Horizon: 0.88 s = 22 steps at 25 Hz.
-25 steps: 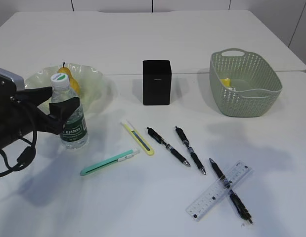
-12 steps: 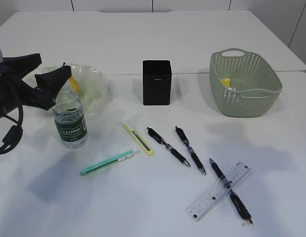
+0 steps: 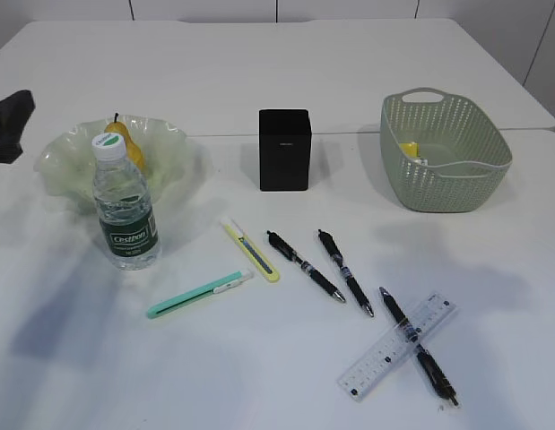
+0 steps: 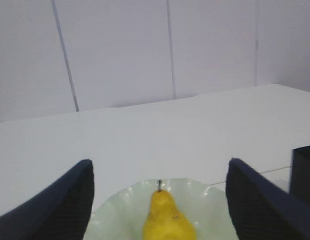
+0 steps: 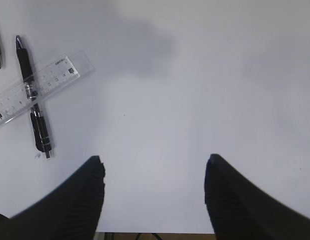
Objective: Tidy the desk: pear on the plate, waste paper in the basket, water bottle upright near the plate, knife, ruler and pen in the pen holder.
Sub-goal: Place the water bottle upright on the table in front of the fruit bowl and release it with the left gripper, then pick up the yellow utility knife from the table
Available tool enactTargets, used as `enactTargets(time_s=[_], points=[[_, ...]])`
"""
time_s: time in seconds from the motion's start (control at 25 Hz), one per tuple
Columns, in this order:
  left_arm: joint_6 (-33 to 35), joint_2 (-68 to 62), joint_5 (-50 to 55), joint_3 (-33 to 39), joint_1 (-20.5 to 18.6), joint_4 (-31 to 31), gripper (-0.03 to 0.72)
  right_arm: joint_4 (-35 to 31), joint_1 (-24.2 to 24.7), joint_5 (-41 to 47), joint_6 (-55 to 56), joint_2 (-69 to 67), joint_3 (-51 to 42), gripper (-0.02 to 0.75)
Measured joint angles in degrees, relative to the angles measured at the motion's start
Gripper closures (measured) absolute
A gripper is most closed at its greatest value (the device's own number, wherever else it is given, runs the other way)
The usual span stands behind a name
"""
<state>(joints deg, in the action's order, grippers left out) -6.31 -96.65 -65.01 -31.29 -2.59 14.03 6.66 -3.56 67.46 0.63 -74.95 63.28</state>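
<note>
Exterior view puts the water bottle (image 3: 126,202) upright at left of the white desk (image 3: 259,358), white cap on top, just in front of the ruffled pale green plate (image 3: 169,148), which holds the yellow pear (image 3: 125,141) with its dark stem up. At the left edge only a dark piece of the left arm shows, well apart from the bottle. The black pen holder (image 3: 284,150) stands at upper centre, and the sage-green basket (image 3: 443,152) sits at upper right with something yellow inside (too small to name). Across the middle lie a yellow utility knife (image 3: 250,250), a mint-green knife (image 3: 199,295), and two black pens (image 3: 304,266) (image 3: 345,271) side by side; at lower right a third pen (image 3: 418,346) crosses the transparent ruler (image 3: 396,345), touching it. Left wrist view shows the left gripper (image 4: 160,200) with fingers spread wide and empty, the pear and plate framed low between them. Right wrist view shows the right gripper (image 5: 155,195) likewise parted and holding nothing, above bare desk, with ruler and crossed pen at the upper left of the frame.
</note>
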Motion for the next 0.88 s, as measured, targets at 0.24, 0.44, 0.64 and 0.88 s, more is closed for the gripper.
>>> enactTargets(time_s=[0.24, 0.44, 0.64, 0.88], points=[[0.0, 0.0, 7.3, 0.08, -2.55, -8.93, 0.106, 0.0, 0.0, 0.0, 0.0, 0.0, 0.0, 0.269], [0.0, 0.23, 13.4, 0.08, -2.55, -10.82, 0.107, 0.0, 0.0, 0.0, 0.0, 0.0, 0.0, 0.269], [0.0, 3.19, 23.48, 0.08, -2.55, -10.78, 0.107, 0.0, 0.0, 0.0, 0.0, 0.0, 0.0, 0.269], [0.0, 9.65, 37.73, 0.08, -2.57, -10.78, 0.108, 0.0, 0.0, 0.0, 0.0, 0.0, 0.0, 0.268]])
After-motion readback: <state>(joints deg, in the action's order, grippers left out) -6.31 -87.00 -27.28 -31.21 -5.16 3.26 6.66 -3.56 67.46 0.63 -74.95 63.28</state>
